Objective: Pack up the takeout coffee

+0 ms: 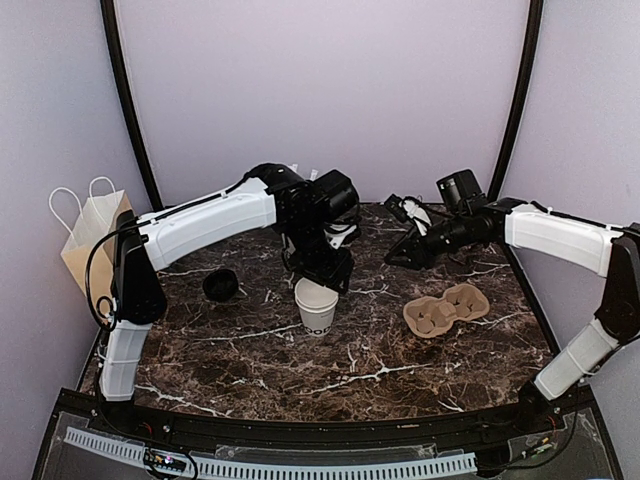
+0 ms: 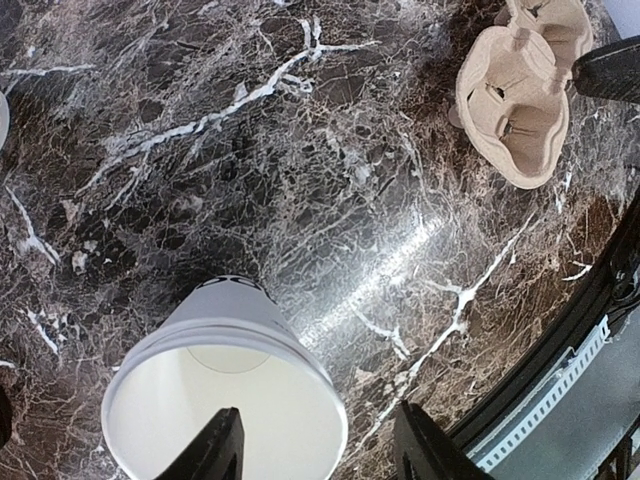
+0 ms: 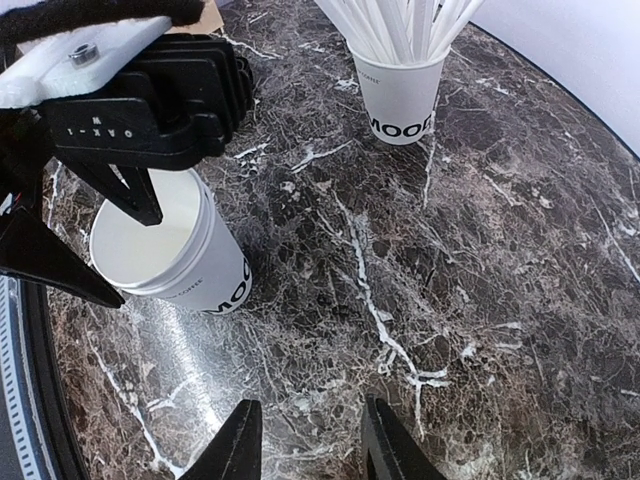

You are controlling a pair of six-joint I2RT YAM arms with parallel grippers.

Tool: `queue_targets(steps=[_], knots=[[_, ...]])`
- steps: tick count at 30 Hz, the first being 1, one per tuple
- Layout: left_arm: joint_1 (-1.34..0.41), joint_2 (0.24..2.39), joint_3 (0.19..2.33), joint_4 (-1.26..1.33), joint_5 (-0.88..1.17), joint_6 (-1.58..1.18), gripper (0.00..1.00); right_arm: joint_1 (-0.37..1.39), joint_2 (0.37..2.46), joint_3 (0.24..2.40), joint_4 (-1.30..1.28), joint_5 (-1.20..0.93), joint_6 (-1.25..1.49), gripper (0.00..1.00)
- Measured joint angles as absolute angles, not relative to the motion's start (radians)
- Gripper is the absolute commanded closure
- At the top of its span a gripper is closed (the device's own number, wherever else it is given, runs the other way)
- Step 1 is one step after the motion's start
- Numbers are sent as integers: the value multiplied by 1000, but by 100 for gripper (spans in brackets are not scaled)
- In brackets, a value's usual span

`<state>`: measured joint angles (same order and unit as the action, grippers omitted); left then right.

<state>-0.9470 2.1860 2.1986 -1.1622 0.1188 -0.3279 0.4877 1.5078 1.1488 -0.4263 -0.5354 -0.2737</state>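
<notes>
Takeout coffee cup is standing lidless mid-table, its rim partly hidden from above by the left gripper, whose spread jaws are straddling the cup wall. A black lid is lying apart, leftward. Farther back, the right gripper is hovering spread and empty, the left one screening the straw cup.

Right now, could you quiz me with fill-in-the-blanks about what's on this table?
The middle white cup is open: its black ___ lies on the table beside it. The far cup holds white ___. The cardboard cup carrier is ___.
Missing words: lid; straws; empty.
</notes>
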Motion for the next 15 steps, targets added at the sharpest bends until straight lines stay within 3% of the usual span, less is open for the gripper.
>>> queue_targets(steps=[10,15], knots=[[-948,2215,2199,-1162,141,-345,59,488,1530,1144,-417,-537,-274,65],[-948,2243,2199,-1162,141,-345,70,488,1530,1142,-413,-538,-275,65]])
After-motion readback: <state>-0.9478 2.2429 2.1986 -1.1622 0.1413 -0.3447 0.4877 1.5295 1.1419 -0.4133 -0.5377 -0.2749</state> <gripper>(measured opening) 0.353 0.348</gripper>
